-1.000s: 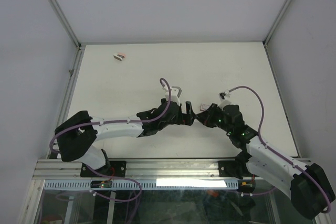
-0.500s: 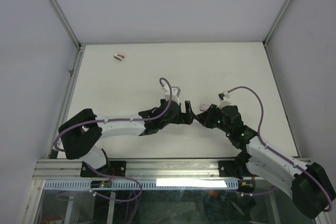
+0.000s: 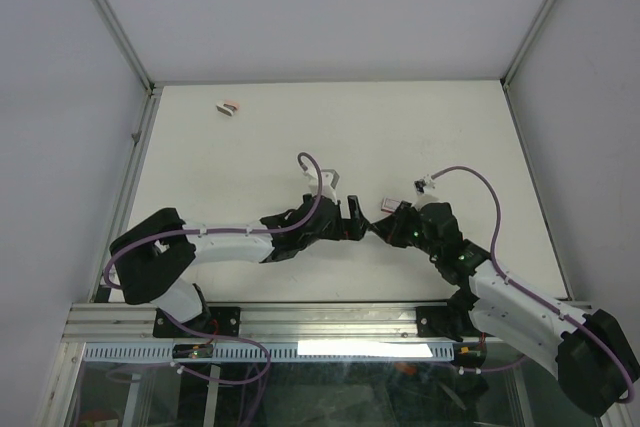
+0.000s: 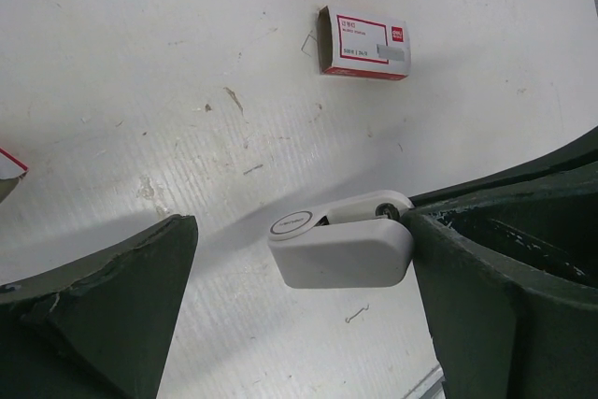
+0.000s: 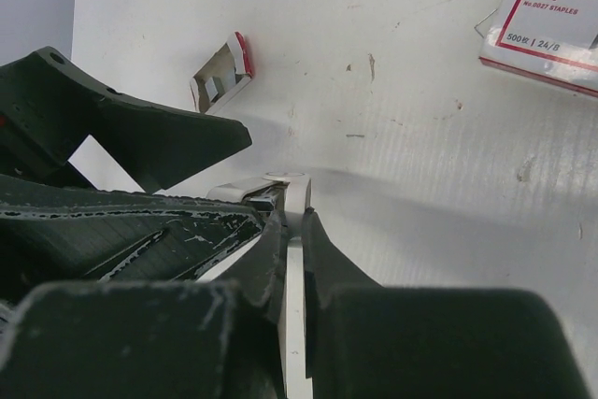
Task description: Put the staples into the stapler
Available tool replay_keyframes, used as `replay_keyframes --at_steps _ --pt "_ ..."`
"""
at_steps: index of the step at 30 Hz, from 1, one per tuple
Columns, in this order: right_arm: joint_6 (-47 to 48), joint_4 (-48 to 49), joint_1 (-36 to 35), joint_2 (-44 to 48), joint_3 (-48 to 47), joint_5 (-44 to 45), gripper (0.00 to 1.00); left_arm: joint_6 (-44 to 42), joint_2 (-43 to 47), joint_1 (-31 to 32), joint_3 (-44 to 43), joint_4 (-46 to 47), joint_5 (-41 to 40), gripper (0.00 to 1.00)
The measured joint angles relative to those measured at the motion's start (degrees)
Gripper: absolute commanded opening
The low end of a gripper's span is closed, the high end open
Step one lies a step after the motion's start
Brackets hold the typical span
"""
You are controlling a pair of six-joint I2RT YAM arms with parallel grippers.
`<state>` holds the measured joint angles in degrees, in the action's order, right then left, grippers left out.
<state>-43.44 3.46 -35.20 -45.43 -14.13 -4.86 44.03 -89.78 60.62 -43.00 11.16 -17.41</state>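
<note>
The white stapler [image 4: 341, 249] lies between the two grippers near the table's middle. My left gripper [image 4: 301, 231] [image 3: 353, 218] is open around it, and one finger [image 4: 467, 268] touches its hinge end. My right gripper [image 5: 291, 221] [image 3: 378, 227] is shut on the stapler's [image 5: 285, 184] thin white arm, pinched edge-on between the pads. The staples [image 3: 228, 106] [image 5: 222, 70], a small greyish piece with a reddish rim, lie far back left, away from both grippers.
A red-and-white staple box [image 3: 388, 204] [image 4: 364, 44] [image 5: 547, 30] lies just behind the grippers. A loose bent staple [image 4: 356, 313] lies on the table by the stapler. Metal frame rails [image 3: 130, 162] border the table.
Both grippers are almost where they were, and so is the stapler. The red-and-white box still shows behind them. The jaws have not changed.
</note>
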Motion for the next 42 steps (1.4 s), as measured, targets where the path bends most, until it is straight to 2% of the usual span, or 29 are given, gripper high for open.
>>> replay_keyframes --at_steps 20,26,35,42 --pt "-0.09 -3.82 0.24 0.57 0.61 4.42 0.00 0.13 2.86 -1.97 4.20 -1.99 -0.63 0.99" --pt "-2.29 -4.26 0.31 2.12 1.07 3.65 0.00 0.22 5.70 -3.34 9.86 -3.48 -1.90 0.99" --pt "-7.89 -2.93 0.42 3.45 3.69 -0.17 0.00 1.55 14.05 -3.80 16.00 -6.14 -3.72 0.99" --pt "-9.33 2.03 0.42 -2.78 4.90 -1.64 0.00 0.28 26.01 -8.31 16.52 -10.01 -3.52 0.99"
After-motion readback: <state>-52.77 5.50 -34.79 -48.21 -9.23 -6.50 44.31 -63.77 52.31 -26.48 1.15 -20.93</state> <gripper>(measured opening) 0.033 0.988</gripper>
